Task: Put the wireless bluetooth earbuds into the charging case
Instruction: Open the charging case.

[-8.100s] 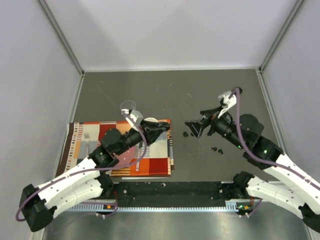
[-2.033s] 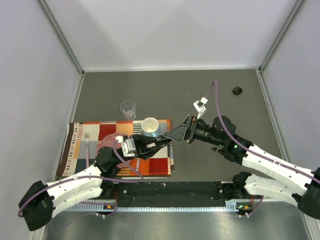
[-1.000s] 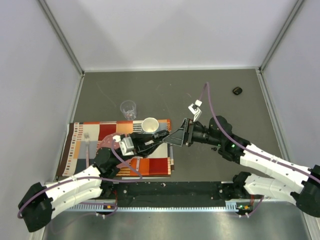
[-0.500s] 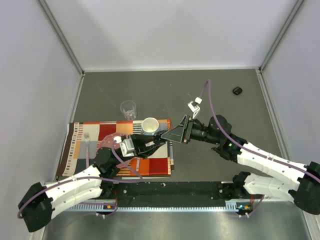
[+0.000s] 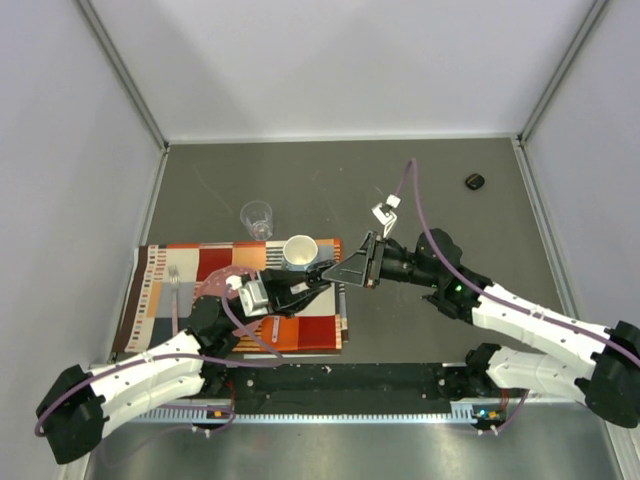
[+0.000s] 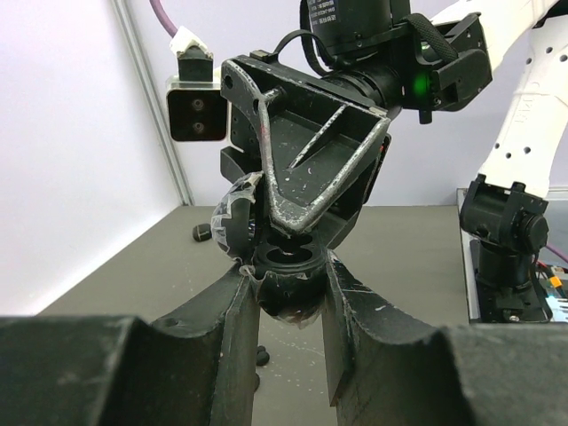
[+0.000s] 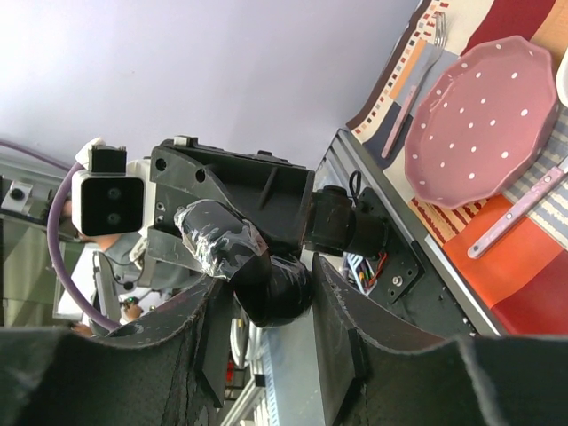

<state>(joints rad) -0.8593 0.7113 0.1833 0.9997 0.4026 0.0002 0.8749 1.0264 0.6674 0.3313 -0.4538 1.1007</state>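
Observation:
The black, tape-wrapped charging case [image 6: 286, 288] is held in the air above the placemat's right edge, my left gripper [image 6: 288, 266] shut on its body. Its lid [image 6: 232, 222] hangs open to the left, and the two sockets face up. My right gripper [image 7: 271, 275] comes in from the opposite side, and its fingers press both flanks of the same case [image 7: 275, 288]. In the top view the two grippers meet tip to tip [image 5: 330, 270], which hides the case. Tiny black earbuds [image 6: 260, 356] lie on the grey table below, and another small black piece [image 6: 202, 232] lies further off.
A white mug [image 5: 299, 251] stands just behind the meeting grippers, with a clear glass [image 5: 257, 215] beyond it. The striped placemat [image 5: 320, 325] carries a pink dotted plate [image 7: 484, 115] and a fork [image 5: 173, 290]. A second black case [image 5: 474, 181] lies at the far right.
My right gripper's jaws have narrowed from wide open onto the case, and that arm has crept slightly left. The left gripper has kept its hold while shifting and turning.

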